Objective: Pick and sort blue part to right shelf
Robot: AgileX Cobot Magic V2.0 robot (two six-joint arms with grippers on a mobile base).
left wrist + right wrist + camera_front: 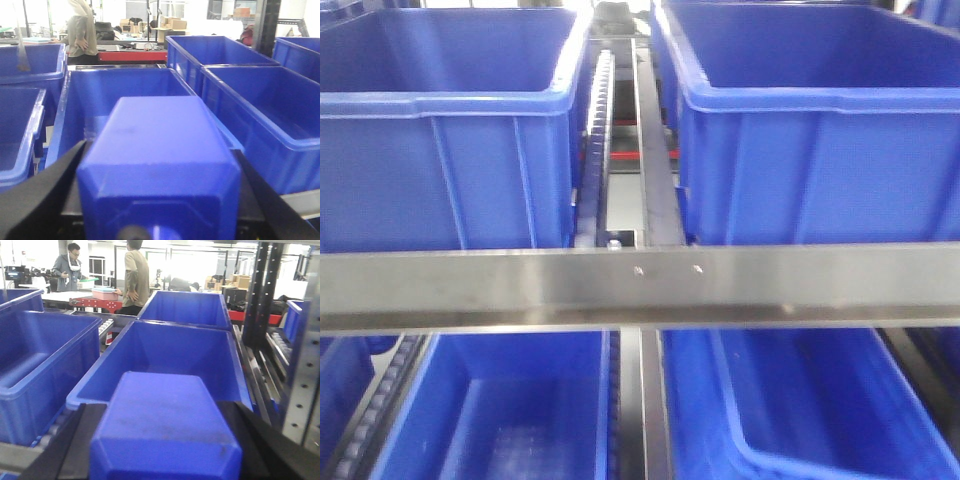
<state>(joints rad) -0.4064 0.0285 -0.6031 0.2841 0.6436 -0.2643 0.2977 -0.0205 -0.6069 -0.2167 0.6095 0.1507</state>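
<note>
Wrist-mounted views: left jaws pinch a blue part (159, 165), right jaws another blue part (162, 435).

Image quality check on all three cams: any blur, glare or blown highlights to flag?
Exterior front view: soft throughout, sheen on the brushed steel crossbar, top centre blown out. Left wrist view: the blue plastic block held in the left gripper is close and defocused; far windows overexposed. Right wrist view: a second blue plastic block in the right gripper is likewise blurred; bright hall background clipped.

A warehouse: blue bins (440, 170) on roller racks (599, 120).
</note>
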